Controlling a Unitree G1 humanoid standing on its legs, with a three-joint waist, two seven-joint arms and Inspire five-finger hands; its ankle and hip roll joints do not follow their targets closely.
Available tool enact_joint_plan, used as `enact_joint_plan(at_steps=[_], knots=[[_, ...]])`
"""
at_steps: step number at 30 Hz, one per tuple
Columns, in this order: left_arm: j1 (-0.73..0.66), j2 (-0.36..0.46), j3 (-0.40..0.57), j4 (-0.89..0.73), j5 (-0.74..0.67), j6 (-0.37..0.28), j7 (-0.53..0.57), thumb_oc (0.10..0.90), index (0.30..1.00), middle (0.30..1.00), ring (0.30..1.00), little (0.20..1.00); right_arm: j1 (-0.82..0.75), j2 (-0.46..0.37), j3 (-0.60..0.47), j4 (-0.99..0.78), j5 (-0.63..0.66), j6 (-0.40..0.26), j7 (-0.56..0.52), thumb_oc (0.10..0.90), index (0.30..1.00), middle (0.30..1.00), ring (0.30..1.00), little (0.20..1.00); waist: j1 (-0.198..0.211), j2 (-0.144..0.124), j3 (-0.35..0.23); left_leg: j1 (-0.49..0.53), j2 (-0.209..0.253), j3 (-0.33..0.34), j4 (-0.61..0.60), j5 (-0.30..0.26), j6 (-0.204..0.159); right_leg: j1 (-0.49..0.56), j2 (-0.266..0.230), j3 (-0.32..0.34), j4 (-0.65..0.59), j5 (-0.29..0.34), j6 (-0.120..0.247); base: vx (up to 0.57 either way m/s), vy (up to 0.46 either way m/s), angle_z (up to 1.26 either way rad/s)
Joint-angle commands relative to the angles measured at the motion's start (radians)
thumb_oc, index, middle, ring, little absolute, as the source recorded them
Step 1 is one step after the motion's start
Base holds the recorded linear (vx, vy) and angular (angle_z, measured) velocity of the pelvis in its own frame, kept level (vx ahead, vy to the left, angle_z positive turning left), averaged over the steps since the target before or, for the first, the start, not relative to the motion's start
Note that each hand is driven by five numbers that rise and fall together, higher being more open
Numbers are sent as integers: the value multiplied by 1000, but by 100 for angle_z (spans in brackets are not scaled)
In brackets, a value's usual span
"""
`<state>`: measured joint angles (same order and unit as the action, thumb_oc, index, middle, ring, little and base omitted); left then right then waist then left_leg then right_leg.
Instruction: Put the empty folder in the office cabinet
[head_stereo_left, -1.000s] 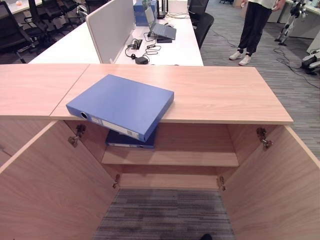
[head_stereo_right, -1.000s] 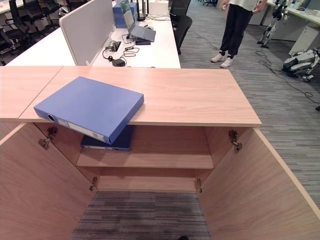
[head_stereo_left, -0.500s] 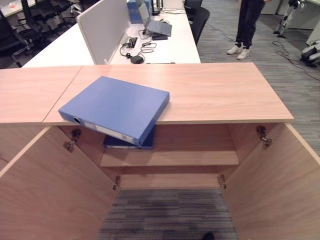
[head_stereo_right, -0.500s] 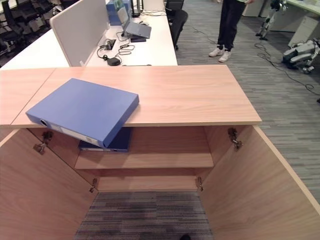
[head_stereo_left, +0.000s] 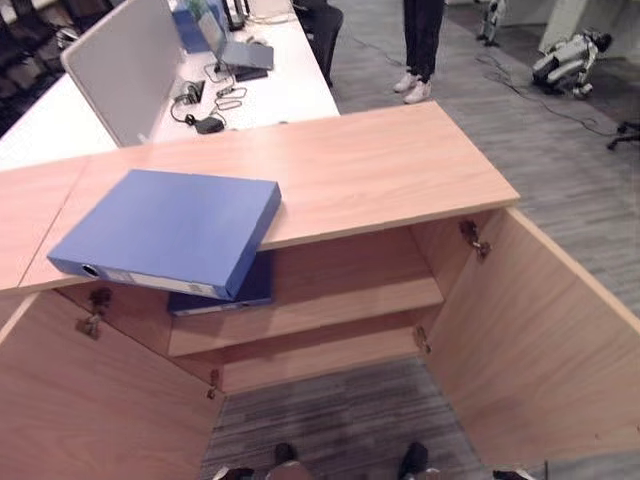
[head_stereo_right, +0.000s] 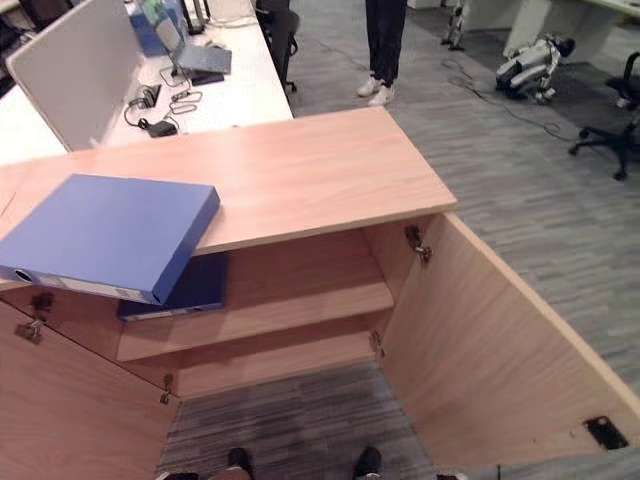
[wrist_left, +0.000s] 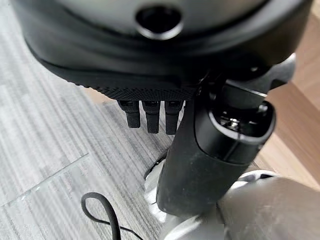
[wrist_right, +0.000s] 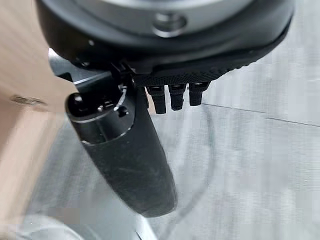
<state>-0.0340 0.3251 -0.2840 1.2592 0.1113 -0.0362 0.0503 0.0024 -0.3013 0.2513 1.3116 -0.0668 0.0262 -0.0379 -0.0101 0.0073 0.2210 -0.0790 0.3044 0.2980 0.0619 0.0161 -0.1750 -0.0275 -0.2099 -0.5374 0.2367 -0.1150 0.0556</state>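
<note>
The blue folder (head_stereo_left: 165, 232) lies flat on top of the cabinet (head_stereo_left: 400, 170), with one corner sticking out over the open doors. My left hand (wrist_left: 200, 150) and right hand (wrist_right: 125, 150) hang down by the floor, fingers loose, holding nothing. I think I have not started yet; next I must reach up and take the folder, then slide it onto the shelf (head_stereo_left: 340, 300).

Folder (head_stereo_left: 168, 230) atop cabinet (head_stereo_left: 380, 175), left.

Camera's swung, folders haven't moved

We've tilted and turned our head; the blue folder (head_stereo_left: 170, 230) sits on the cabinet top (head_stereo_left: 380, 170) as before.
</note>
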Motion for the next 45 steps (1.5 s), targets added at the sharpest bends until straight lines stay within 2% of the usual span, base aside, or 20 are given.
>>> enact_joint_plan(at_steps=[1,2,7,12,16,21,24,25,26,27,30,34,38,39,41,42,45], knots=[[8,-26,4,-15,15,-12,-8,800,900,900,900,900,-51,-27,-2,-3,19,-21,-8,800,900,900,900,900,-3,46,-8,89,26,35,-5,-28,-29,189,10,-47,-253,-60,38,50,144,31],[6,-20,14,-24,4,-13,0,800,900,900,900,900,-52,-18,8,-3,14,-20,-5,800,900,900,900,900,1,44,-16,114,16,48,-53,-17,-25,184,3,-48,-249,-51,47,28,71,-12],[9,-19,44,-33,-21,-18,9,800,900,900,900,900,-48,-8,1,-4,25,-18,-1,800,900,900,900,900,11,39,-38,167,-6,72,-134,-4,-21,188,-12,-59,-251,-29,69,52,92,-3],[7,-18,55,-49,-39,-24,19,800,900,900,900,900,-52,-2,4,-7,24,-19,0,800,900,900,900,900,20,31,-49,177,-12,71,-138,-11,-15,196,-23,-65,-253,-18,76,22,37,2],[-2,-4,66,-125,-58,-38,34,800,900,900,900,900,-58,2,8,-10,20,-19,1,800,900,900,900,900,35,20,-53,179,-16,63,-140,-13,-14,203,-27,-72,-252,-13,81,-1,21,0],[-7,26,74,-290,-55,-59,57,800,900,900,900,900,-76,7,10,-26,25,-25,1,800,900,900,900,900,63,4,-52,173,-16,45,-139,-12,-16,209,-29,-88,-255,-5,84,-29,-8,6],[23,62,94,-500,-50,-77,81,800,900,900,900,900,-96,15,4,-39,36,-28,-2,800,900,900,900,900,96,-13,-46,160,-8,31,-135,-6,-23,214,-21,-98,-260,-6,84,-56,-47,13],[25,63,94,-502,-50,-76,81,800,900,900,900,900,-95,15,5,-39,36,-28,-2,800,900,900,900,900,95,-14,-46,160,-8,31,-135,-6,-23,215,-21,-98,-260,-6,84,-48,-78,13],[49,80,110,-610,-37,-90,94,800,900,900,900,900,-113,23,7,-39,34,-29,-5,800,900,900,900,900,122,-23,-45,155,-5,20,-133,-3,-26,221,-13,-103,-266,-8,83,-19,-47,17],[51,81,111,-612,-36,-89,94,800,900,900,900,900,-113,24,8,-39,34,-29,-5,800,900,900,900,900,121,-24,-45,156,-5,20,-133,-3,-27,222,-13,-103,-266,-8,83,-29,-68,21],[77,81,153,-748,-28,-104,157,800,900,900,900,900,-128,44,13,-40,36,-31,-19,800,900,900,900,900,157,-37,-44,147,2,-1,-130,-1,-32,234,1,-106,-277,-14,80,-26,-67,10],[101,87,199,-902,59,-123,285,800,900,900,900,900,-110,84,28,-51,46,-41,-50,800,900,900,900,900,195,-54,-42,130,12,-39,-124,5,-40,247,26,-102,-296,-24,71,-30,-100,21],[107,100,243,-994,177,-129,450,800,900,900,900,900,-98,111,46,-54,58,-53,-85,800,900,900,900,900,225,-59,-46,114,22,-72,-126,14,-52,261,47,-105,-311,-34,64,-11,-90,22],[114,113,247,-1018,224,-132,472,800,900,900,900,900,-101,119,50,-52,58,-56,-92,800,900,900,900,900,227,-61,-52,122,27,-82,-133,2,-63,273,56,-87,-317,-55,65,63,-90,31],[111,159,276,-1090,331,-112,540,800,900,900,900,900,-100,119,60,-60,60,-63,-102,800,900,900,900,900,242,-50,-45,108,36,-82,-126,27,-66,271,62,-108,-316,-43,60,-22,-61,26],[113,158,277,-1092,333,-110,540,800,900,900,900,900,-101,120,60,-60,59,-63,-102,800,900,900,900,900,237,-53,-50,116,38,-91,-133,14,-73,279,67,-90,-320,-62,61,-24,-51,16],[109,201,310,-1181,423,-97,566,800,900,900,900,900,-93,118,77,-74,49,-70,-105,800,900,900,900,900,236,-41,-50,116,53,-92,-134,26,-84,287,75,-94,-322,-66,60,2,-45,9]])
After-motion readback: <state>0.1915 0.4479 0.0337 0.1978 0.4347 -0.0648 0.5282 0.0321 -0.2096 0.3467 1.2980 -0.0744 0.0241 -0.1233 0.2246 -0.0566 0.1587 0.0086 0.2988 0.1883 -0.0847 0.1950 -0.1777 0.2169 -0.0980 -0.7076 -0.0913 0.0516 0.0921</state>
